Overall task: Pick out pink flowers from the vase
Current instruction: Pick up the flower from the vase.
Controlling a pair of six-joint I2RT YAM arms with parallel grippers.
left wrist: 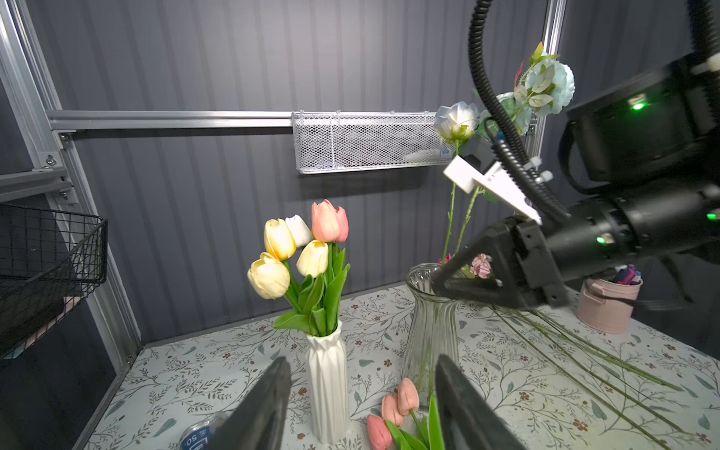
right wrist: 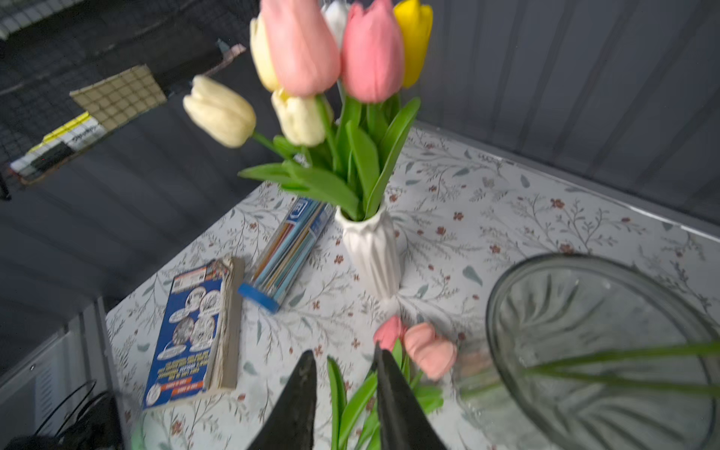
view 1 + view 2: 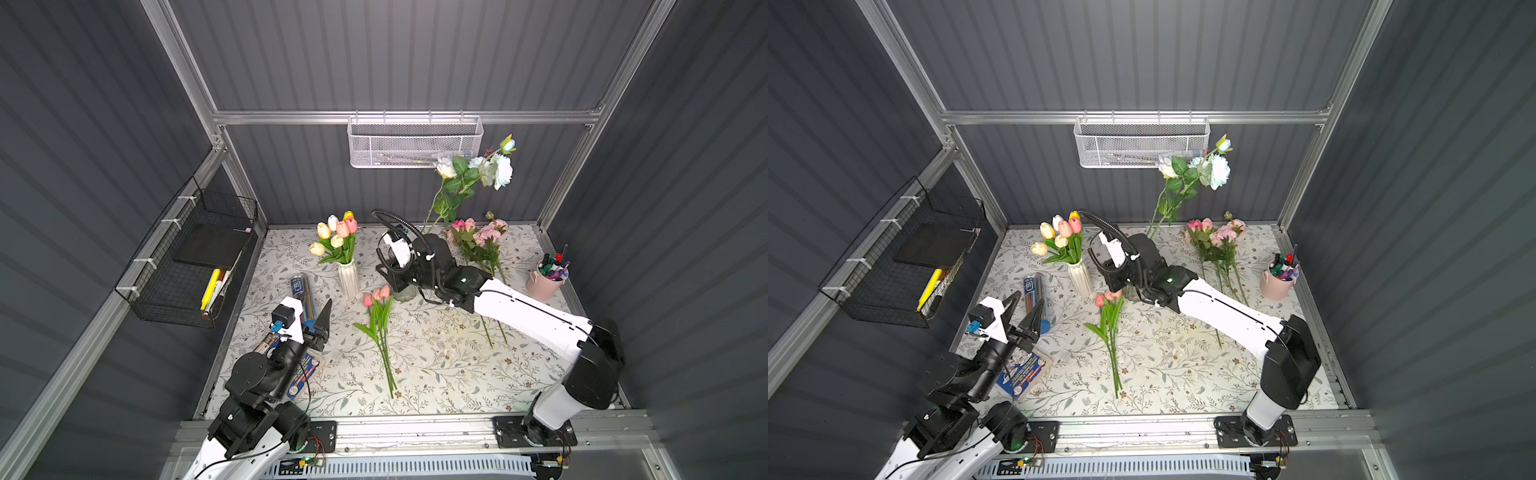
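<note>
A white ribbed vase [image 3: 348, 279] holds yellow, white and two pink tulips [image 3: 347, 227] [image 1: 329, 222] [image 2: 335, 50]. Beside it stands a glass vase [image 1: 430, 331] with white and pale blue roses [image 3: 494, 166]. Three pink tulips [image 3: 376, 295] [image 2: 420, 346] lie on the table in front of the vases. Pink roses and peonies [image 3: 478, 235] lie at the back right. My right gripper [image 2: 343, 352] hovers at the glass vase's rim, above the lying tulips, jaws a little apart and empty. My left gripper [image 1: 361, 362] is open and empty near the front left, facing the white vase.
A pink pot of pens [image 3: 544, 282] stands at the right edge. A clear pencil tube [image 3: 301, 291] and a blue booklet [image 2: 191, 331] lie at the left by my left arm. A black wire basket [image 3: 195, 257] hangs on the left wall, a white mesh basket [image 3: 415, 141] on the back wall.
</note>
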